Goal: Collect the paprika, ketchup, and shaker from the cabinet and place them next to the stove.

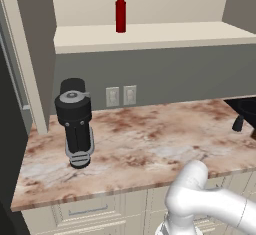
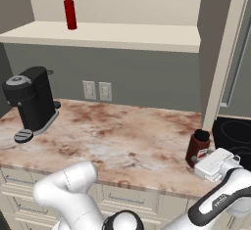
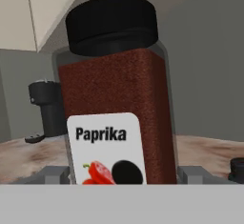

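Marbled brown-and-cream stone counter beneath a cream wall cabinet. Left to right: black-and-silver coffee machine; slim red ketchup squeeze bottle, upright on the shelf; square dark-red paprika jar, black-capped, on the counter beside the glossy black stove. Gripper brackets the jar low down; whether it clamps cannot be told. Rigid, probably light, likely slick: hold mid-body. Small black shaker stands near.

Kitchen: marble counter, coffee machine, stove, cabinet.
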